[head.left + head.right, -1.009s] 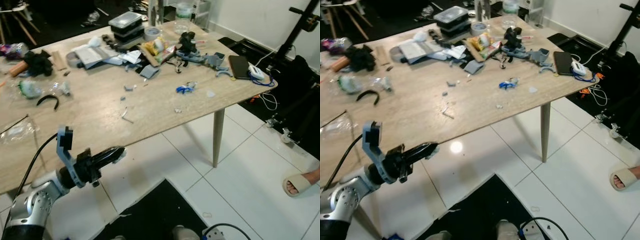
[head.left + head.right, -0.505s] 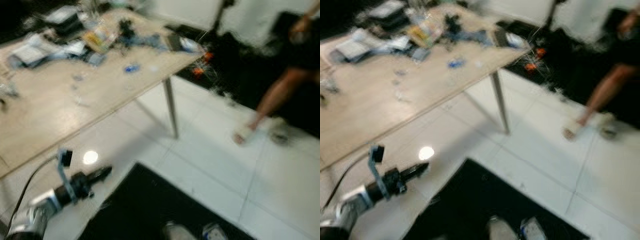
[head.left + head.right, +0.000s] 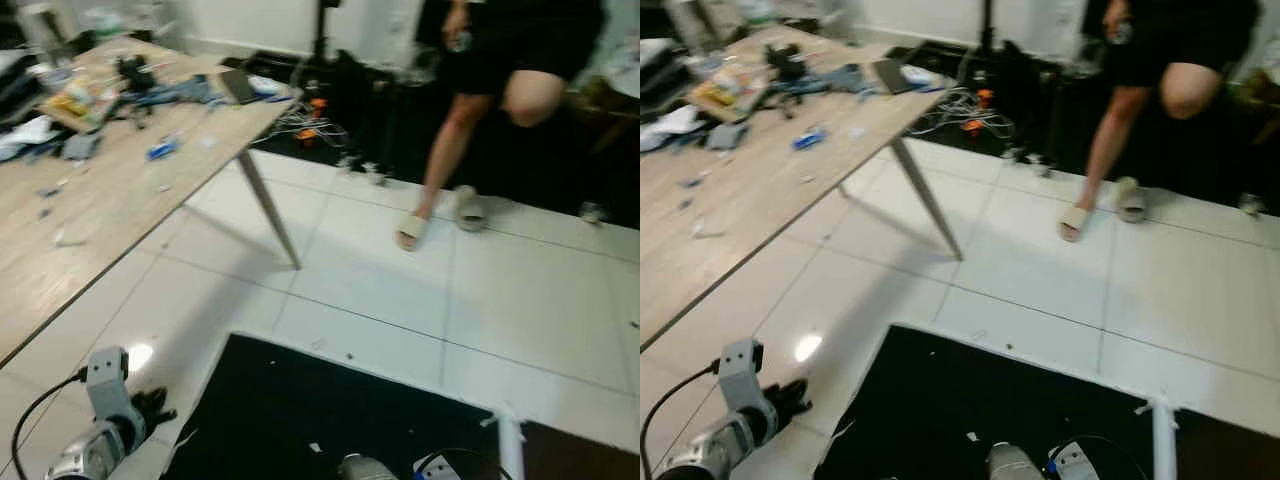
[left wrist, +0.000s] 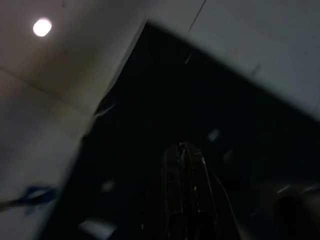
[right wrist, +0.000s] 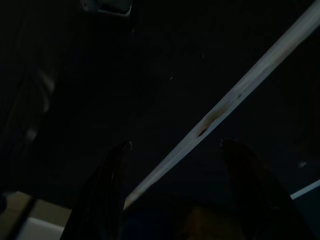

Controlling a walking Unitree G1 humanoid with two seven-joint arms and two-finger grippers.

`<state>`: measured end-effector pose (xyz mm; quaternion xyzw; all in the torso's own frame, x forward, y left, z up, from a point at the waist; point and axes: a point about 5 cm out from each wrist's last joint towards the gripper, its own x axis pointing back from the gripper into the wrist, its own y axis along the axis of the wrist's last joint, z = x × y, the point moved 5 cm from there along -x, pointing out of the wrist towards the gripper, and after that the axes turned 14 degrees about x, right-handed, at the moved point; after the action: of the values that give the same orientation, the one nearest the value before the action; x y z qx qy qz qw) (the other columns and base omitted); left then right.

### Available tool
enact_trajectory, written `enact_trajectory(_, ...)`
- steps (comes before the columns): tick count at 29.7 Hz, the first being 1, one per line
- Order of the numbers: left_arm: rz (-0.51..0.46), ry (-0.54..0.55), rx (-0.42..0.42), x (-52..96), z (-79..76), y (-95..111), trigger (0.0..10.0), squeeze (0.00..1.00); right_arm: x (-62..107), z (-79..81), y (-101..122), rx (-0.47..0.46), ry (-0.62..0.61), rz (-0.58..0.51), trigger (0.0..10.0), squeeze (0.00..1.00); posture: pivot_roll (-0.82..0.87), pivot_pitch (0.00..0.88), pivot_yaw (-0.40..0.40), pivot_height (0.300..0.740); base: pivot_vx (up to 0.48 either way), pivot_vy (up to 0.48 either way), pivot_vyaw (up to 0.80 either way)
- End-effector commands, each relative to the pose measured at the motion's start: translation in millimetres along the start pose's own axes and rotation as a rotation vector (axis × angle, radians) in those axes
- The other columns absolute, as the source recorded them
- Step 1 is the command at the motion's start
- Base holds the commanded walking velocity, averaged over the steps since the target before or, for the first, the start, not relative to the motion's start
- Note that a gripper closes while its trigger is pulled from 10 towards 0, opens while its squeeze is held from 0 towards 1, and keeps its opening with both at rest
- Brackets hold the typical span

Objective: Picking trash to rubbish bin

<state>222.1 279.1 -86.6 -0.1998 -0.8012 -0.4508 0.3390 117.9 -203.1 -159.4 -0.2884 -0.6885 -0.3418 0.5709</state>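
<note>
The trash is small bits on the table, up at 10 o'clock in the eye views. One bit is bright blue. The rest are little pale and grey scraps, blurry and hard to count. More stuff is piled at the table's far end. One tiny white bit lies on the black mat at 6 o'clock.

The table's long edge runs from 9 o'clock up to 11 o'clock. One thin leg shows under its corner. The white floor is wide and bare from the middle out to 3 o'clock.

One person stands at 1 o'clock, on one slippered foot. Wires lie by the table's corner at 12 o'clock.

The left gripper is low at 7 o'clock, by the mat's edge. In its wrist view its two fingers are pressed together. Whether they pinch anything cannot be told.

The right gripper has its two fingers spread apart, with nothing in them. A white strip crosses the dark ground past them.
</note>
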Motion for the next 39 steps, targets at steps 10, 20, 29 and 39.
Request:
enact_trajectory(10,0.392,0.35,-0.286,33.5,54.1,-111.2,10.0,0.0,-0.7,6.3,-2.6,-0.005,0.019,0.006,10.0,0.0,-0.02,0.085,0.051,0.74,0.0,0.0,-0.8)
enact_trajectory(20,0.535,0.124,-0.662,24.5,15.5,-141.5,10.0,0.0,-0.8,6.5,-2.6,-0.003,0.019,0.008,10.0,0.0,-0.02,0.085,0.051,0.74,0.0,0.0,-0.8)
enact_trajectory(29,0.551,0.115,-0.719,22.4,10.5,-143.5,10.0,0.0,-0.6,4.7,-1.9,-0.001,0.014,0.005,10.0,0.0,-0.02,0.083,0.046,0.74,0.0,0.0,-0.8)
enact_trajectory(39,0.565,0.1,-0.736,21.9,8.7,-143.8,10.0,0.0,-0.5,4.9,-1.6,0.009,0.019,0.006,10.0,0.0,-0.02,0.087,0.039,0.74,0.0,0.0,-0.79)
